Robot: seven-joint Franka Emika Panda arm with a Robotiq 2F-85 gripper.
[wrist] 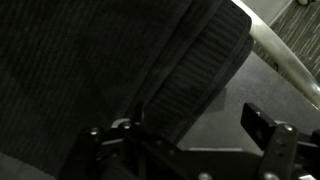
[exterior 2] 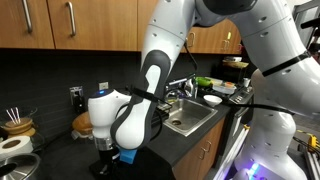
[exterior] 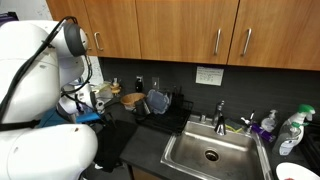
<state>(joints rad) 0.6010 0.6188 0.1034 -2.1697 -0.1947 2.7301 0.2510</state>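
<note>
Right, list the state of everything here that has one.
Pincer, open, holding nothing.
Dark cloth, lying with a fold, under the pincer.
Cabinet doors, shut.
Faucet, no water seen running.
Spray bottle, upright beside the sink.

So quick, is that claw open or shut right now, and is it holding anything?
Gripper: open, holding nothing, poised over a dark cloth.
</note>
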